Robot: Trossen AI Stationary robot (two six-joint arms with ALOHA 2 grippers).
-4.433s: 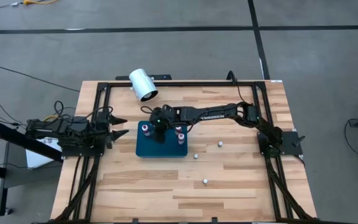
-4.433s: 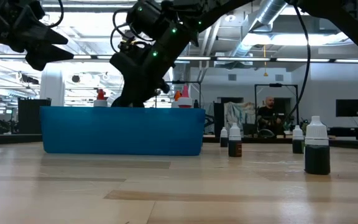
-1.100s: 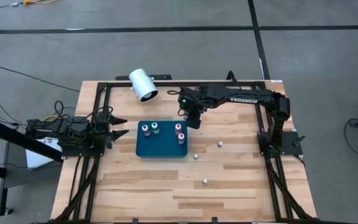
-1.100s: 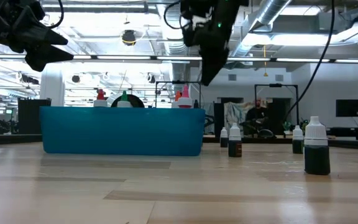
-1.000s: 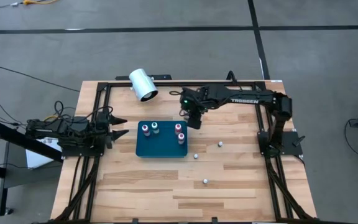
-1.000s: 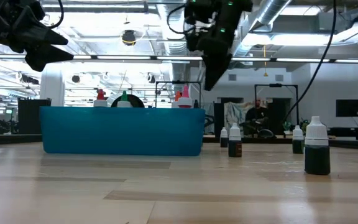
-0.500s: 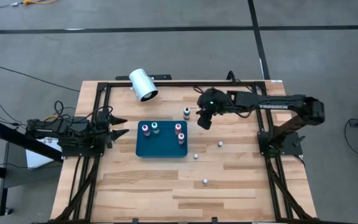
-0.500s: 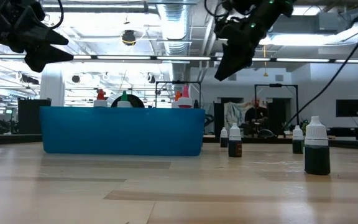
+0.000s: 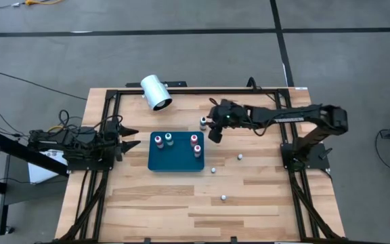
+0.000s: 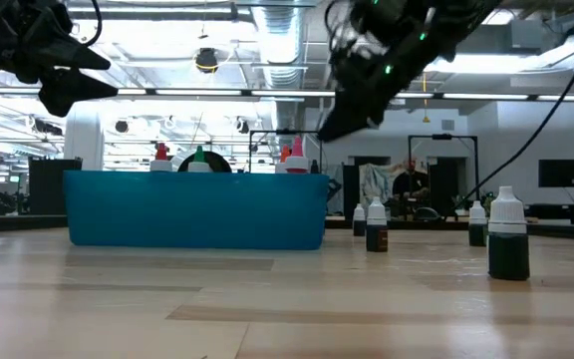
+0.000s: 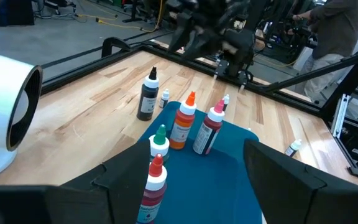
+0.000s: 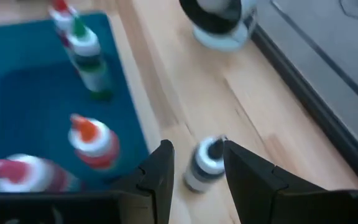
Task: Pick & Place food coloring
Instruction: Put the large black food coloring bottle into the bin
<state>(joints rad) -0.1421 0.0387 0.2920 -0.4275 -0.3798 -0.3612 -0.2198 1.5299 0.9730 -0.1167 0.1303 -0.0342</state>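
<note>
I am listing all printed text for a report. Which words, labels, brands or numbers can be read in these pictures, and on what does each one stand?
White lettering on the right arm, high view: a short brand-like word, too small to read.
Food coloring bottles in the teal tray: no label can be read.
Dark-topped bottle on the table: no readable label.
White cylinder: no text seen.

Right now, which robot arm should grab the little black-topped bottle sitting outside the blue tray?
Probably the right. The right gripper hovers open just beside that black-topped bottle, while the left gripper waits beyond the tray.

robotics lab | exposed ceiling ducts [image 10: 277, 30]; monitors [image 10: 561, 173]; wooden bench [image 9: 249, 190]
</note>
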